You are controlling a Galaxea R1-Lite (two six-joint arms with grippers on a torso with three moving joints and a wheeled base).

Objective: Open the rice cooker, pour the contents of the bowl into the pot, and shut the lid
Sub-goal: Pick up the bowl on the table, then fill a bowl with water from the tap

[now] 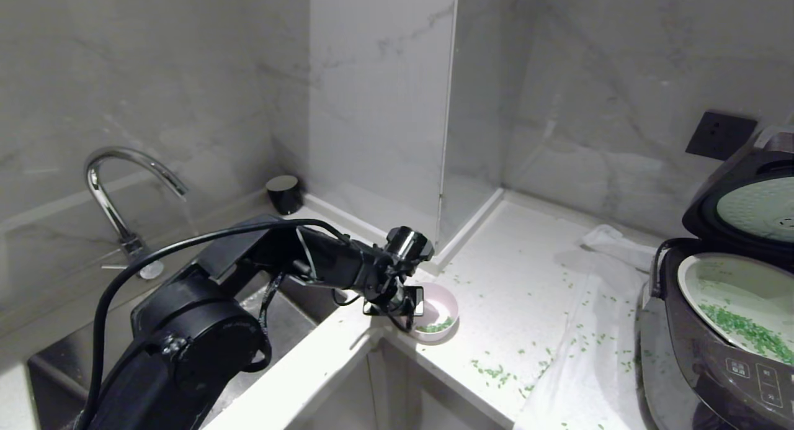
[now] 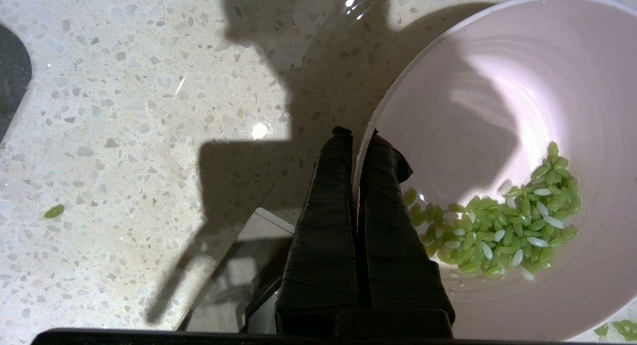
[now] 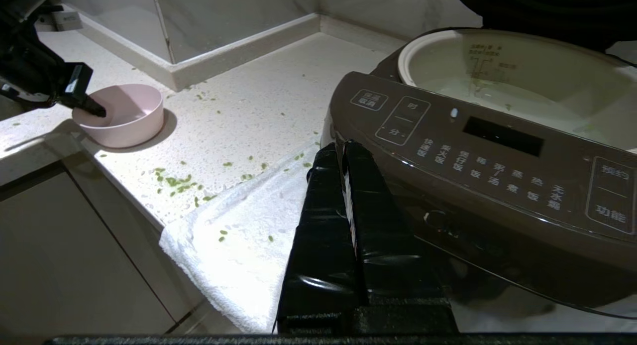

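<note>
The left hand [image 2: 356, 136] is clamped on the near rim of the bowl [image 1: 441, 311], one finger inside, one outside. The bowl sits on the tabletop [image 1: 527, 293] by the sink edge, well apart from the rice cooker [image 1: 701, 355], whose lid [image 1: 744, 200] is up. Green grains [image 2: 502, 220] remain in the bowl; some already lie in the pot [image 1: 738, 306]. The bowl should be moved left, away from the cooker, toward the sink. The right hand [image 3: 343, 148] is parked, fingers together, beside the cooker front.
</note>
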